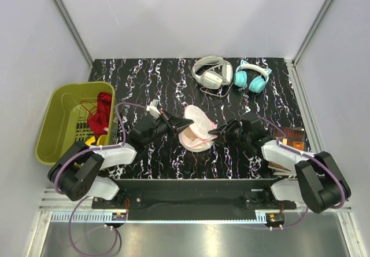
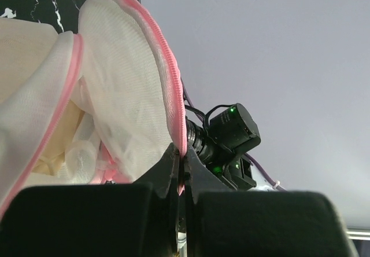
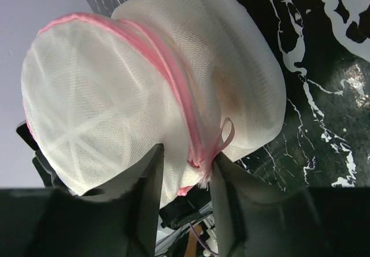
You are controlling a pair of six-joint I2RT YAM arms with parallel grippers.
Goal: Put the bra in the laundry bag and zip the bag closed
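1. The laundry bag (image 1: 195, 128) sat mid-table between both arms, flap raised.
2. Part of the peach bra (image 3: 226, 92) showed through the bag's open mouth.
3. My left gripper (image 2: 180, 173) was pinched tight on the pink zipper trim (image 2: 173, 95).
4. My right gripper (image 3: 186, 170) straddled that trim with its fingers apart; I couldn't tell whether they touched it.

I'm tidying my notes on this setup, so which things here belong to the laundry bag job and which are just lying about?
For the job: laundry bag, bra inside it.
Lying about: white headphones, teal headphones, green basket, red garment in it.
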